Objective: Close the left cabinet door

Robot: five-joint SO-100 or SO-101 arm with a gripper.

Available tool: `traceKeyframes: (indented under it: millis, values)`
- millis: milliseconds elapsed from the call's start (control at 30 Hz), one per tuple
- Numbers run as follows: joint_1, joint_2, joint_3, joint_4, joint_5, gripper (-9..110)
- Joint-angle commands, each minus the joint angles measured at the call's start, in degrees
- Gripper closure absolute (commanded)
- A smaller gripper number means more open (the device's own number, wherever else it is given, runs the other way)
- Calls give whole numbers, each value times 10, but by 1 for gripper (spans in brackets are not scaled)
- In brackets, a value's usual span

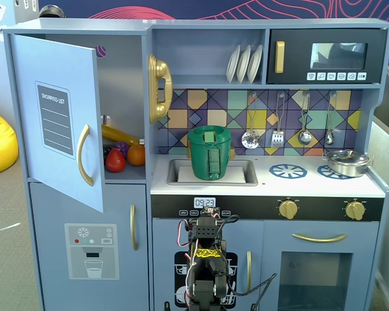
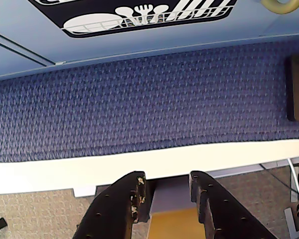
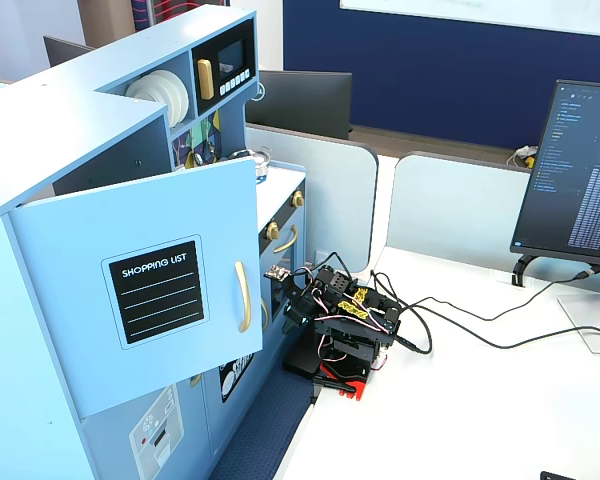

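The left cabinet door (image 1: 55,120) is light blue with a black "SHOPPING LIST" panel and a curved gold handle (image 1: 84,155). It stands swung open from its left hinge; it also shows open in the other fixed view (image 3: 145,290). My arm (image 1: 207,259) sits folded low in front of the kitchen's middle, on the white table (image 3: 460,400), well below and right of the door. In the wrist view my gripper (image 2: 167,180) points down at blue carpet (image 2: 139,99) and the table edge. Its jaws stand apart with nothing between them.
Toy fruit (image 1: 120,155) lies inside the open cabinet. A gold phone (image 1: 159,87) hangs right of it. A green pot (image 1: 209,152) sits in the sink. Below is the dispenser door (image 1: 91,249). A monitor (image 3: 580,180) and cables (image 3: 460,320) are on the table.
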Motion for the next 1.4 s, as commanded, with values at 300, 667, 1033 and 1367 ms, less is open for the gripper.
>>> traceKeyframes:
  millis: [300, 667, 1033, 1367]
  values:
    - [-18, -4, 33, 69, 25, 101]
    - [-229, -5, 19, -53, 66, 101]
    - [-520, -4, -103, -265, 34, 102]
    - [-698, -19, -216, -374, -12, 102]
